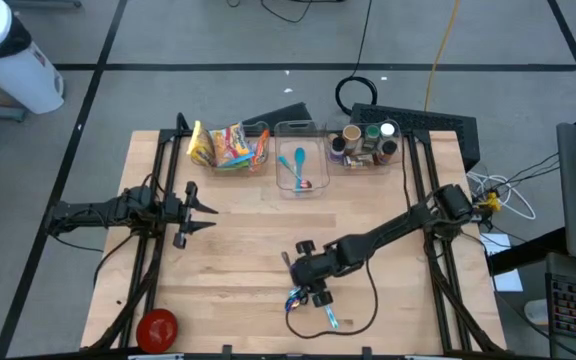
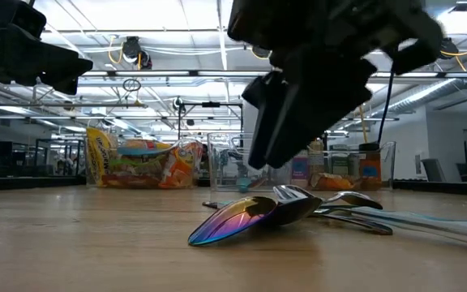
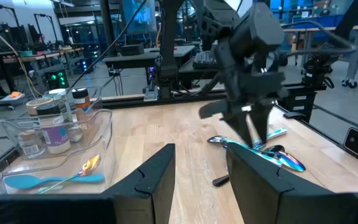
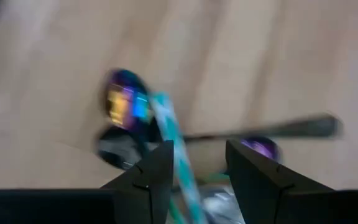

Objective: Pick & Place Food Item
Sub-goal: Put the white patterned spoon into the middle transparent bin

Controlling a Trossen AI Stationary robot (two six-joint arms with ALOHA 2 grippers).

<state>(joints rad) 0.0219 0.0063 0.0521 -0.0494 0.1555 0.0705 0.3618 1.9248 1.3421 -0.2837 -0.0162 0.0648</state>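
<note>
A red round bowl rests on the wooden table at its near left corner. Snack bags lie in a clear bin at the far edge. My right gripper hangs open, slanting down, just above a pile of shiny spoons and forks near the table's front centre. In the right wrist view its fingers frame an iridescent spoon and a teal handle, without touching them. My left gripper waits open and level over the table's left side.
Three clear bins line the far edge: the snack bin, a middle bin holding a blue spoon, and a bin of jars. A black keyboard lies behind the jars. A dark cable loops beside the utensil pile.
</note>
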